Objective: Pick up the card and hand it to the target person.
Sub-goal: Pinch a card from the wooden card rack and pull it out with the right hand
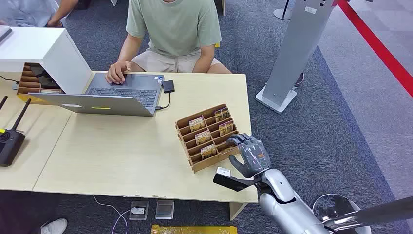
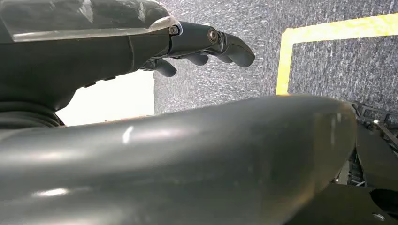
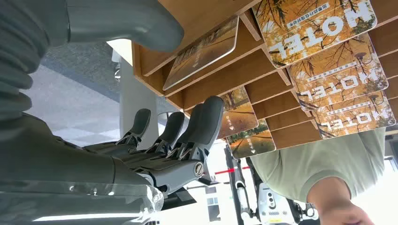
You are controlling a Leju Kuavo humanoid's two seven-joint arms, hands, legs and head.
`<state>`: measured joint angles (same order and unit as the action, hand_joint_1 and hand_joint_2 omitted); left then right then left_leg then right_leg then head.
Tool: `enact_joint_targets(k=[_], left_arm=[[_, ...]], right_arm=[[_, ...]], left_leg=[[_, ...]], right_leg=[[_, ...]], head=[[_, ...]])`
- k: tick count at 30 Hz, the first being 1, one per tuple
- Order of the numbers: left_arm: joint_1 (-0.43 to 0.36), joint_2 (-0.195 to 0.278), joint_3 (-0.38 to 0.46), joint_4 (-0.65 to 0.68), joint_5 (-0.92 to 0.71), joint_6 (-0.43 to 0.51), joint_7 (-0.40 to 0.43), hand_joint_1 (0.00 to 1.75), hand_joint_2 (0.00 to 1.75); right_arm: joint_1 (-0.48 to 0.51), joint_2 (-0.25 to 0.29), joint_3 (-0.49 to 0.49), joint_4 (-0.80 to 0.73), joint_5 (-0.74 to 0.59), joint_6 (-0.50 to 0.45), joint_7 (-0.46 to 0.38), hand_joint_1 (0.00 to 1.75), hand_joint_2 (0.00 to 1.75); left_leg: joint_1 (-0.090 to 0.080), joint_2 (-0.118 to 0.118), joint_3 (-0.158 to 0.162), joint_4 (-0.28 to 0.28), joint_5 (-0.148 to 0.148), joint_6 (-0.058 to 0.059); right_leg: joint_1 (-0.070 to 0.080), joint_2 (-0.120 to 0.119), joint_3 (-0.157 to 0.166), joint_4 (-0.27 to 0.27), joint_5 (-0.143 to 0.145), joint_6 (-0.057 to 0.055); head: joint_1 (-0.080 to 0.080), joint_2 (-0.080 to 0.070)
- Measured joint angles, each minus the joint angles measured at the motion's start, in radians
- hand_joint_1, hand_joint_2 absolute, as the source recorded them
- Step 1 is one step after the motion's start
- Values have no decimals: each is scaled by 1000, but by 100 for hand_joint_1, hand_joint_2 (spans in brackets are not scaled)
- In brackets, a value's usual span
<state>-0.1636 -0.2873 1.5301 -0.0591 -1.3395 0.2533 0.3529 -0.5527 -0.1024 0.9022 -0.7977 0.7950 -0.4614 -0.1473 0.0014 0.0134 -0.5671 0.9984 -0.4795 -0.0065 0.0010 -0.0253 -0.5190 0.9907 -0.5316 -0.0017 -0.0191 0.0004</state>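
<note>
The hotel cards (image 1: 209,137) stand in the slots of a wooden card rack (image 1: 184,127) on the pale table (image 1: 122,156), near its right end — orange autumn prints with "HOTEL" across them, clear in the right wrist view (image 3: 324,18). Several slots are filled; none of the cards is out of the rack.

The right hand (image 1: 249,155) is at the rack's near right corner, fingers spread and held against the wooden edge, the thumb (image 3: 126,21) on the other side of one card's slot from the fingers (image 3: 206,117). Nothing is gripped between them.

The left hand (image 2: 202,47) hangs over grey carpet with a yellow floor line (image 2: 284,56) beyond it, its fingers loosely curled and apart, holding nothing.

Across the table sits a person in a pale green shirt (image 1: 173,22), one hand on an open laptop (image 1: 124,92). A white box (image 1: 44,51) stands at the table's far left, and a black remote controller with antennas (image 1: 9,139) lies on the adjoining table.
</note>
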Motion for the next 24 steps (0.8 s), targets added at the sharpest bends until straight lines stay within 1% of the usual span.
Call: enact_joint_targets(k=[2,5,6,9,13,14,20,24], left_arm=[[0,0,0,0,2,0,0,0,0],[0,1,0,0,3,7,1,0,0],[0,1,0,0,2,22,4,0,0],[0,-4,0,0,-4,79,9,0,0],[-2,-15,0,1,-6,114,8,0,0],[-2,-16,0,2,-6,118,8,0,0],[-3,-17,2,7,-5,133,4,0,0],[-3,-17,2,8,2,141,2,0,0]], right_arm=[[0,1,0,0,0,0,0,84,175],[0,3,1,1,-1,0,-2,104,175],[0,4,2,1,-2,0,-4,117,175],[2,6,3,1,-2,1,-8,146,175],[4,8,4,0,-1,4,-2,171,175],[4,9,5,0,0,4,0,175,175],[4,10,11,0,4,-3,8,175,175],[4,9,15,0,10,-24,20,175,175]], left_leg=[[0,0,0,0,0,0],[0,0,0,0,0,0],[0,0,0,0,0,0],[0,0,0,0,0,0],[0,0,0,0,0,0],[0,0,0,0,0,0],[0,0,0,0,0,0],[0,0,1,0,0,0]], right_leg=[[0,0,0,0,0,0],[0,0,0,0,0,0],[0,0,0,0,0,0],[0,0,0,0,0,0],[0,0,0,0,0,0],[0,0,0,0,0,0],[0,0,0,0,0,0],[0,0,0,0,0,0]], head=[[0,0],[0,0],[0,0],[0,0],[0,0],[0,0],[1,0],[0,0]])
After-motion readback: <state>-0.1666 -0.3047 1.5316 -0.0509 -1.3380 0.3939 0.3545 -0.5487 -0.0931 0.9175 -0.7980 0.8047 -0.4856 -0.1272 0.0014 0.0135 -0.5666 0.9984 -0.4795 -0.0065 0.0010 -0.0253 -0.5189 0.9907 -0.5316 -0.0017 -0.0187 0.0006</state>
